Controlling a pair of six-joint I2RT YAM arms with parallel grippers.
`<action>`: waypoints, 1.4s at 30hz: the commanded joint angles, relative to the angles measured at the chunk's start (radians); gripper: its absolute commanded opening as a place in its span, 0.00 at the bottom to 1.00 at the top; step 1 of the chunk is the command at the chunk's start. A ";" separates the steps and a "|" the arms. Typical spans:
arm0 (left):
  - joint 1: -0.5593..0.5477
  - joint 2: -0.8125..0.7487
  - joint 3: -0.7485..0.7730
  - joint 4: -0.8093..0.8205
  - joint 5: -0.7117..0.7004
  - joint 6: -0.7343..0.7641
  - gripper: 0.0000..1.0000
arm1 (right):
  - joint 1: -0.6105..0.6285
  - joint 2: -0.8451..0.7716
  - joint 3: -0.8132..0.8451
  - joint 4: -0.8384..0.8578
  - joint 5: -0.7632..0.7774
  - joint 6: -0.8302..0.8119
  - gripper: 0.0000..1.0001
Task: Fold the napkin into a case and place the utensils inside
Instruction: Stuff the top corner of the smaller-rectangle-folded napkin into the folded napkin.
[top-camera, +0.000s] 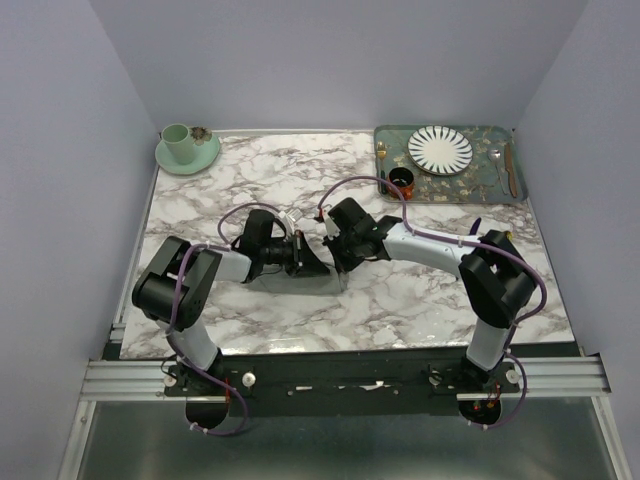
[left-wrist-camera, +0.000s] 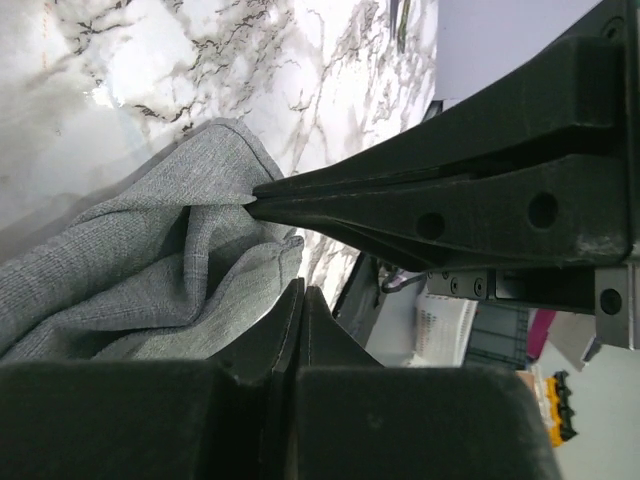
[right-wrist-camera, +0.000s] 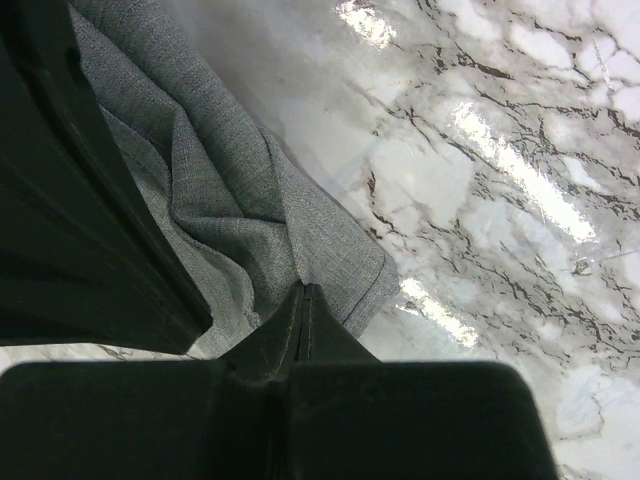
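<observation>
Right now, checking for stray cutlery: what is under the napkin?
Only marble table shows around the napkin; nothing pokes out at its visible edges. Whatever lies beneath the bunched cloth is covered.

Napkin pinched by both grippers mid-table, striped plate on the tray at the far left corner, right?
No: the top view shows the tray with the striped plate at the far right corner. The left gripper and right gripper do pinch the napkin.

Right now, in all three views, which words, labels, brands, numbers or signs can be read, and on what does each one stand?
No text can be read in any view.
In the left wrist view, the white sheet carries rows of fine print, too blurred to read.
No writing shows on the napkin, the striped plate or the green cup.
</observation>
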 joint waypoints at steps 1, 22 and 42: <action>-0.021 0.071 -0.020 0.221 0.010 -0.153 0.03 | -0.004 0.012 0.020 -0.019 0.039 0.024 0.01; -0.029 0.266 0.033 0.139 -0.133 -0.150 0.00 | -0.002 -0.032 0.008 -0.051 -0.036 0.033 0.01; -0.023 0.112 0.016 0.176 -0.066 -0.138 0.14 | -0.009 0.051 -0.001 -0.077 -0.003 0.061 0.00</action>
